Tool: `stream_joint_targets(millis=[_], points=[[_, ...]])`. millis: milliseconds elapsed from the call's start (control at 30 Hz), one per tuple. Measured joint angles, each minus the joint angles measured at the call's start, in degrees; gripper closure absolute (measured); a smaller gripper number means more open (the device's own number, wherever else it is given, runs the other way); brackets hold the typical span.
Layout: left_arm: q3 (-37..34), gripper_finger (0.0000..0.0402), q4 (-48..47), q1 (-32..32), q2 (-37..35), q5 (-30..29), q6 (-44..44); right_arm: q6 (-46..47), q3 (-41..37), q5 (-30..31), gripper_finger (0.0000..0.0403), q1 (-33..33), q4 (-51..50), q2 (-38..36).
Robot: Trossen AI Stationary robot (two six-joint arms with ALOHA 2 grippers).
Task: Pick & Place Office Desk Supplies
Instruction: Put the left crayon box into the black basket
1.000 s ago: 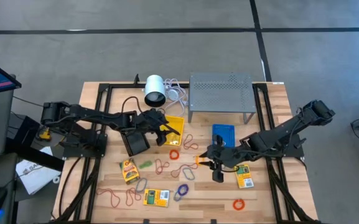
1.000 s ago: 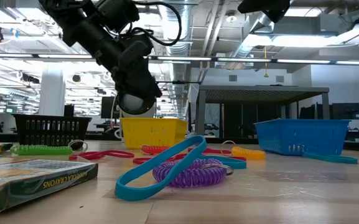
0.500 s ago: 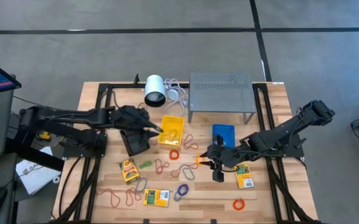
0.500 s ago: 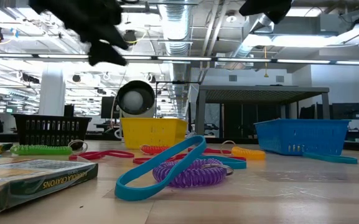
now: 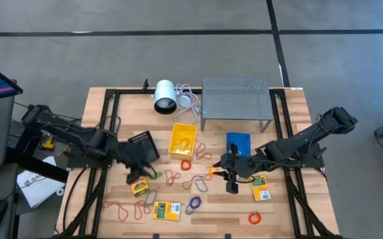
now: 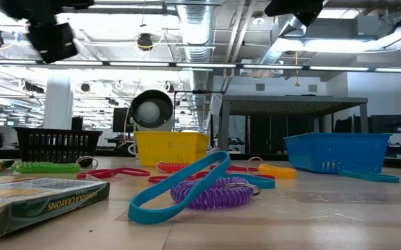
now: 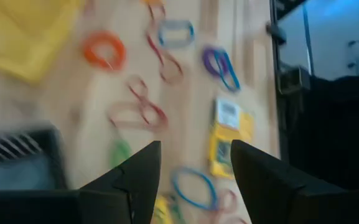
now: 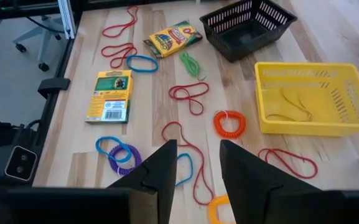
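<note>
i'm reading this as between picks: my left gripper (image 5: 140,174) is hovering over the crayon packet (image 5: 137,184) near the black bin (image 5: 143,145), fingers spread and gripping nothing. next i need to centre on the packet and descend. my right gripper (image 5: 229,174), part open and empty, is waiting by the blue bin (image 5: 238,143).

Bright, even overhead light fills the room, ceiling strips (image 6: 186,64) glaring white in the low view, shadows on the counter (image 5: 281,206) soft and short. Left wrist view is smeared with motion blur; right wrist view stays crisp.
</note>
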Motion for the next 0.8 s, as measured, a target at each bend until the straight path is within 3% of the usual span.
stream_joint_targets(millis=[200,367,500,800], points=[[0.0,0.0214,4.51,-8.31,8.63,2.73,-23.47,0.0,0.0,-0.01,0.0285,0.02,2.0,0.0],[-0.02,0.0219,17.84,-12.8,14.96,-0.9,-42.33,-0.01,0.0,-0.03,0.0285,0.43,1.72,0.0],[-0.02,0.022,25.29,-15.33,17.86,-6.85,-49.28,-0.95,0.0,-0.07,0.0285,2.18,0.86,0.0],[-0.04,0.0221,24.35,-25.06,24.86,-15.98,-61.61,-1.0,0.0,-0.02,0.0285,6.7,1.67,0.0]])
